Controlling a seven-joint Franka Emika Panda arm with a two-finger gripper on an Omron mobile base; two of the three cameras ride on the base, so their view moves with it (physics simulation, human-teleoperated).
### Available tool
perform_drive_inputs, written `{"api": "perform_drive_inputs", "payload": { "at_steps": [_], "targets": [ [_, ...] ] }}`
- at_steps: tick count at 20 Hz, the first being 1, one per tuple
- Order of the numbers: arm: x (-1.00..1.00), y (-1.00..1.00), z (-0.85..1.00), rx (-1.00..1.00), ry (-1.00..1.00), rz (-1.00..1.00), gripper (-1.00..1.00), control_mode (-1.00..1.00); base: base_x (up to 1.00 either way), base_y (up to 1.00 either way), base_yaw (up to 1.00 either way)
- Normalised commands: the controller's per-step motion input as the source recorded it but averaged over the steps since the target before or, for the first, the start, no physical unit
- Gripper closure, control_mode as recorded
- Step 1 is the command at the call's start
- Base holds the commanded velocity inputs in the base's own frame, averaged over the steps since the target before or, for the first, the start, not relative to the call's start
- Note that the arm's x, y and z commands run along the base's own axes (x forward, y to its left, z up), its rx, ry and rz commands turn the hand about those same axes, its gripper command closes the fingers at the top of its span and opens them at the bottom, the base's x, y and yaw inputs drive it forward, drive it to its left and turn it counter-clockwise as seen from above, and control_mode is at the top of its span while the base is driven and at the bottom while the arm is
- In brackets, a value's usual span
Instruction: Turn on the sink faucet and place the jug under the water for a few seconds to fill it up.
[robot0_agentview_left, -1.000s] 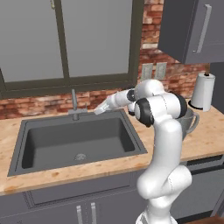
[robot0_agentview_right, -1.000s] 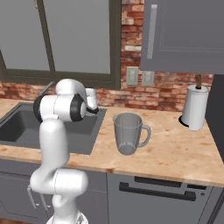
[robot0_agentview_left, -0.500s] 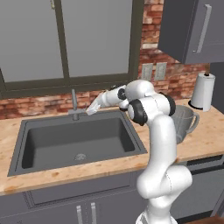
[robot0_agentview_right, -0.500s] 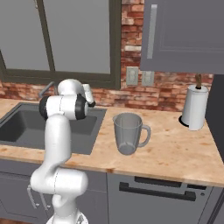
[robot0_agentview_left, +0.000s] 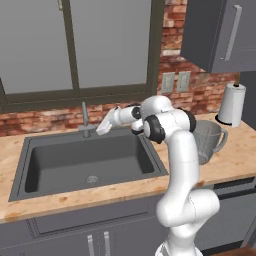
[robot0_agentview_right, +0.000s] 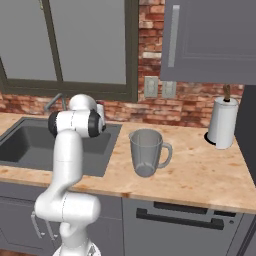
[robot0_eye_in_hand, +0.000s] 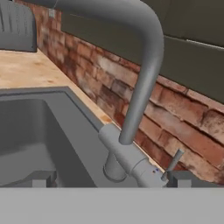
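The end effector (robot0_agentview_left: 103, 127), jaws apart and empty, sits mid-frame close to the sink faucet (robot0_agentview_left: 85, 119). Best to nudge its small side lever (robot0_eye_in_hand: 173, 161) gently (no water runs yet). The jug (robot0_agentview_right: 146, 152) waits on the table (robot0_agentview_right: 200, 175), centre frame.

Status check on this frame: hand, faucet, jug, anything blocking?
Hand open, empty, close on the sink faucet base and lever. No water running. Jug upright on the counter right of the sink. Nothing blocking.
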Motion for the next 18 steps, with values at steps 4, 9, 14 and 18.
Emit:
{"api": "perform_drive_inputs", "payload": {
  "at_steps": [4,9,14,18],
  "targets": [
    [0.07,-0.36,0.0,0.05,0.0,0.0,-1.0,-1.0,0.0,0.0,0.0],
    [0.18,-0.29,-0.03,0.05,0.0,0.0,-1.0,-1.0,0.0,0.0,0.0],
    [0.42,0.07,-0.23,0.03,-0.02,0.01,-1.0,-1.0,0.0,0.0,0.0],
    [0.53,0.1,-0.32,0.05,-0.11,0.06,-1.0,-1.0,0.0,0.0,0.0]
  ]
}}
